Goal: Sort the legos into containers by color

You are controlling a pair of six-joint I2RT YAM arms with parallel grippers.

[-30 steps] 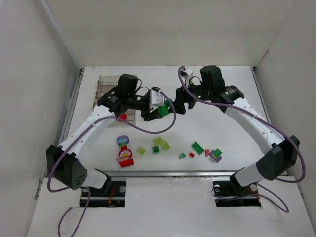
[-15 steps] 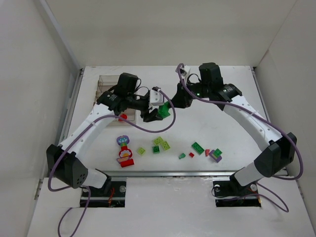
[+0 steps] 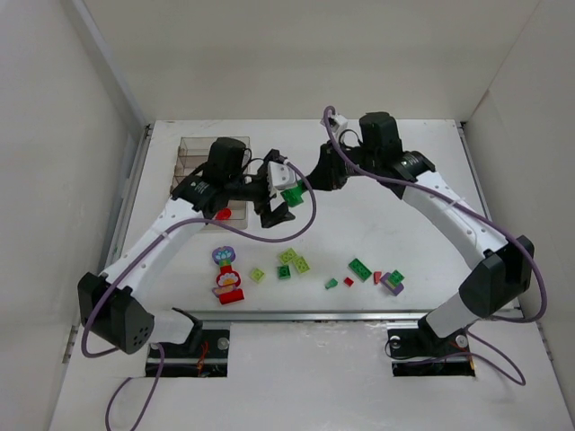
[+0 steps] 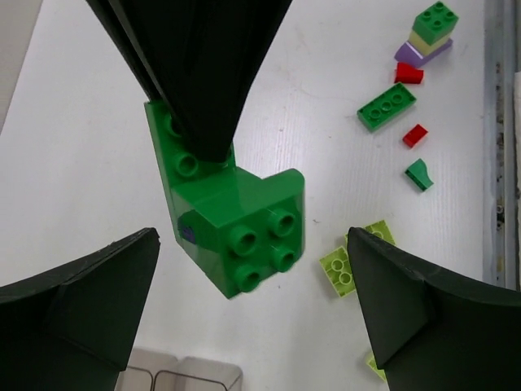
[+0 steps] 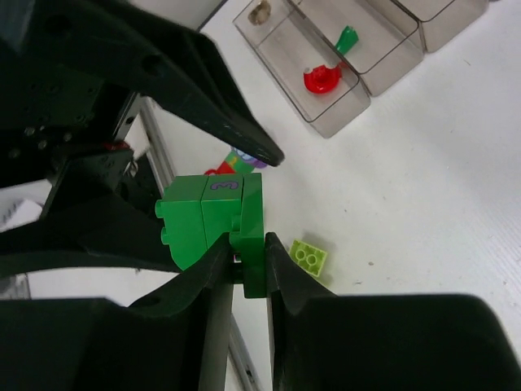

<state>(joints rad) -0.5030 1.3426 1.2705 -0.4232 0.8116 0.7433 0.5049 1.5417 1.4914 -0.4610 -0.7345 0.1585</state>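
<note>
A handover is in hand. The right arm [image 3: 449, 211] reaches in over the middle of the counter [image 3: 422, 171], toward its far edge. Its jaws are clenched on a green brick [image 4: 236, 220] and hold it in the air. In the right wrist view the two dark jaws pinch one end of the brick and the rest sticks out free.

The left arm [image 3: 166, 229] meets it from the left. Its jaws are spread wide, one on each side of the brick, and neither touches it in the left wrist view.

The tray [image 3: 193, 153] sits in the far left corner of the counter, on the left arm's side. It already holds a red piece [image 5: 320, 79] and a small green piece [image 5: 346, 38]. I cannot tell whether these two share a compartment.

The other bricks lie loose along the near edge: lime ones [image 3: 294, 260], a dark green one [image 3: 359, 268] and the flower-topped piece [image 3: 226, 274] toward the near left corner.

By my reading, the next move is for the left jaws to back away from the free studded end. The right jaws should keep their grip, or the brick could drop. The right arm could then carry it to the compartment with the green piece.
</note>
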